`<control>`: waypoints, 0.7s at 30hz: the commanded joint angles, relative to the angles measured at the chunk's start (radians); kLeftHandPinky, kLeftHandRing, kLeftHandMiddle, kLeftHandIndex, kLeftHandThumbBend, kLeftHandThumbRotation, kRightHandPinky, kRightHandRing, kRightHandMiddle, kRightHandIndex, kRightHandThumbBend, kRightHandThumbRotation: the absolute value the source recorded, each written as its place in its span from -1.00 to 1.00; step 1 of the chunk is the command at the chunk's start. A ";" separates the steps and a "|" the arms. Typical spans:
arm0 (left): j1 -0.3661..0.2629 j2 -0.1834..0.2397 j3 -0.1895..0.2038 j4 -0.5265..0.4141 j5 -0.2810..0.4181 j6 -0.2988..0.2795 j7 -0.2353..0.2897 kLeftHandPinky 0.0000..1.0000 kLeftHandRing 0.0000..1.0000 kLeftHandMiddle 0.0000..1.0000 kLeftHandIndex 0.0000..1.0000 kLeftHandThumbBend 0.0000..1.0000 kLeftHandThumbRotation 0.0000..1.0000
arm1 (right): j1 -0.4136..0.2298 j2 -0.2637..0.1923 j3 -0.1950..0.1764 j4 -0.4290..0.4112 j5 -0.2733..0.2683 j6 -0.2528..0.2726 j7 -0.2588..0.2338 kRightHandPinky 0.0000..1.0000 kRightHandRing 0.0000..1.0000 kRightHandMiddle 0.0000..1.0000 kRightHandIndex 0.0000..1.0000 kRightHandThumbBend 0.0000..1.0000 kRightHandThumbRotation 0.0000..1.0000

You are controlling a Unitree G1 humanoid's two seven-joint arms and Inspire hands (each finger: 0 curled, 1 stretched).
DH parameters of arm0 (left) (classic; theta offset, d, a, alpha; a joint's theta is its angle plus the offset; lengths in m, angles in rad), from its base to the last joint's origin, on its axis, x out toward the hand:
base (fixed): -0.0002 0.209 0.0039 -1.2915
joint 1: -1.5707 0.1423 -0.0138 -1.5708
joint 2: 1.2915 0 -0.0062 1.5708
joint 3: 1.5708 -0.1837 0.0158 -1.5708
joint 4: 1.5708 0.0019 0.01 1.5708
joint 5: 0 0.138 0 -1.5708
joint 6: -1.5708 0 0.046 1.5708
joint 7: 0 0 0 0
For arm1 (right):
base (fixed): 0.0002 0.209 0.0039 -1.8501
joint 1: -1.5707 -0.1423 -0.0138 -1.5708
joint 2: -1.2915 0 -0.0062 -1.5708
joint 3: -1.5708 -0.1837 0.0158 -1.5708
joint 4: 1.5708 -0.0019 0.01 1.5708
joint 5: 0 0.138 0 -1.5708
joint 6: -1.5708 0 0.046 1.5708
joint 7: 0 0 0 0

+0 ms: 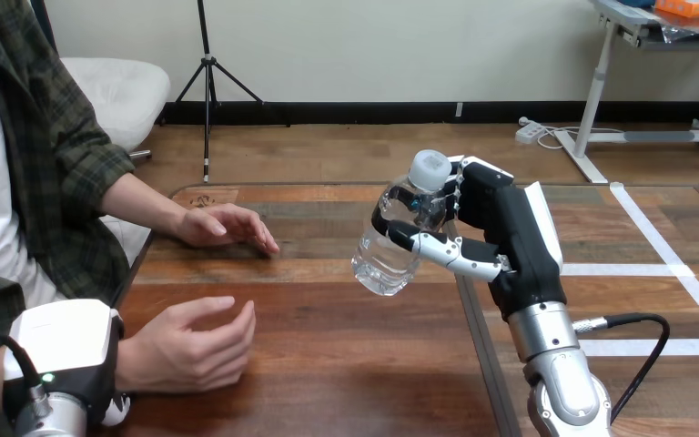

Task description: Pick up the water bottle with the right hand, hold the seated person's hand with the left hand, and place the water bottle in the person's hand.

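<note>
A clear plastic water bottle (pixel 387 255) with a white cap hangs tilted above the middle of the wooden table (pixel 328 382). My right hand (pixel 510 228) is shut on it, thumb across the front and fingers round the back. At the lower left the person's near hand (pixel 191 346) rests on the table, its fingers loosely curled and nothing in it. My left hand (pixel 64 341) lies over that hand's wrist, showing its white back. The person's far hand (pixel 223 226) is held half-curled at the table near the far left edge.
White tape lines (pixel 655 232) cross the table's right part. A dark seam (pixel 478 337) runs front to back under my right forearm. The person's torso and arms take up the table's left side.
</note>
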 commanded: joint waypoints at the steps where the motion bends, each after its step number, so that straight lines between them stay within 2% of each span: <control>1: -0.045 0.016 -0.011 0.037 -0.010 0.004 0.004 0.37 0.47 0.51 0.49 0.72 -1.00 | -0.075 -0.004 -0.023 -0.041 0.032 -0.020 0.009 -0.26 -0.20 -0.10 0.13 0.33 -1.00; 21: -0.059 0.012 -0.019 0.068 -0.062 -0.004 0.023 0.23 0.33 0.41 0.42 0.71 -1.00 | -0.074 0.000 -0.031 -0.051 0.046 -0.008 0.015 -0.28 -0.21 -0.10 0.13 0.35 -1.00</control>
